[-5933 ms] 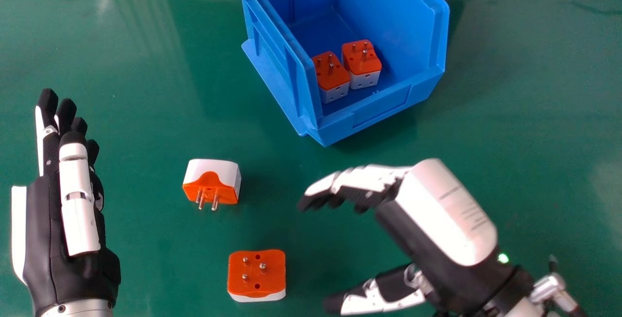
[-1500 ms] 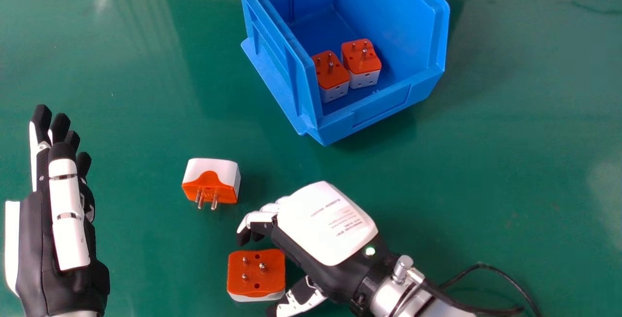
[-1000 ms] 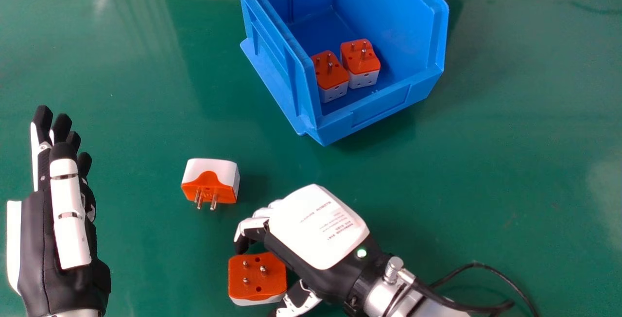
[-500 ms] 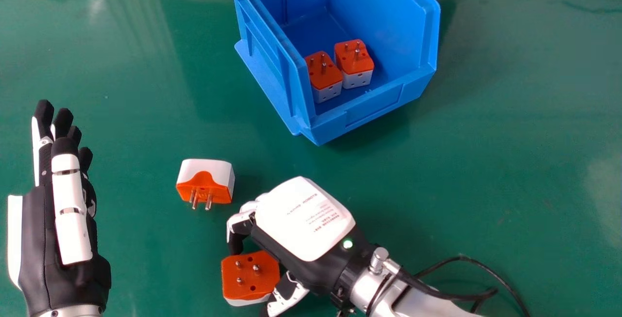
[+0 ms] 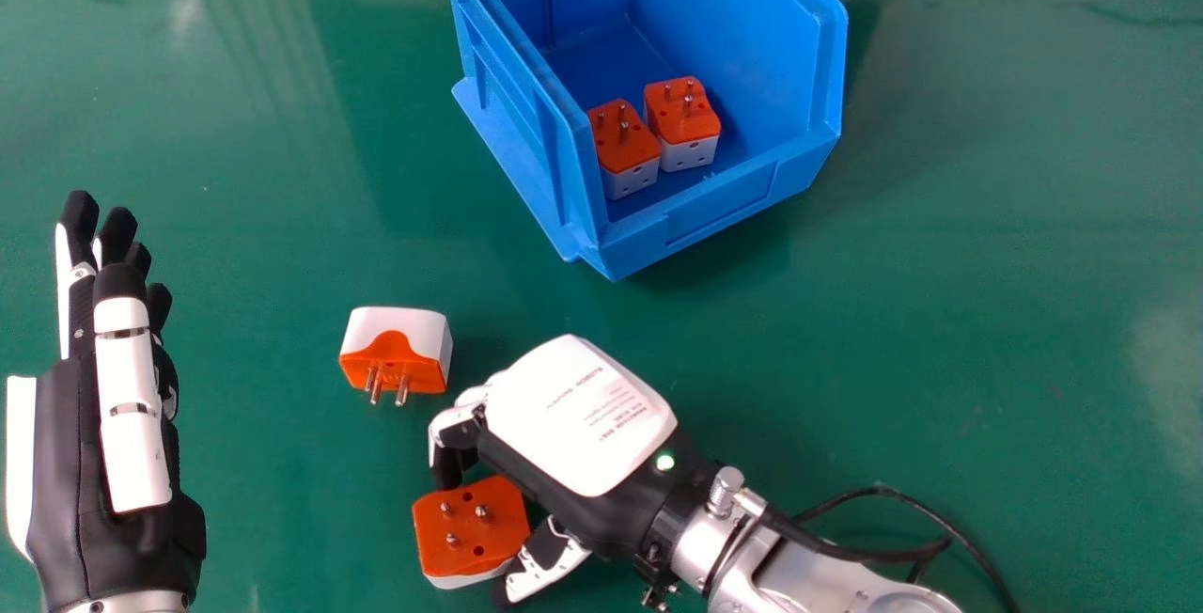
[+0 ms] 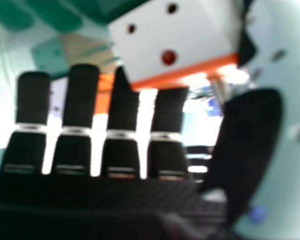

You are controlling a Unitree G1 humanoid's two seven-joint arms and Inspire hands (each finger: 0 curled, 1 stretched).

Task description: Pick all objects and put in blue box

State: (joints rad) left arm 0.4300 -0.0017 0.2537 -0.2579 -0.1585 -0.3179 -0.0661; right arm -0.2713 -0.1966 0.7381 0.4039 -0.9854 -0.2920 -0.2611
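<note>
Adapter (image 5: 470, 530), pins up — right hand (image 5: 578, 420), fingers (image 5: 451, 464) curled at one side, thumb (image 5: 547, 558) opposite; best centred and firmly pinched before any lift.

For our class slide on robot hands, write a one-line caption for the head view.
Right hand curled around one plug adapter, another loose nearby, two more in the blue box.

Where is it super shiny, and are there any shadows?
Head view: a pale shine on the green table near the right edge, and a soft, dark shadow beside the front of the blue box; right hand view: bright white glare between the right hand's fingers.
</note>
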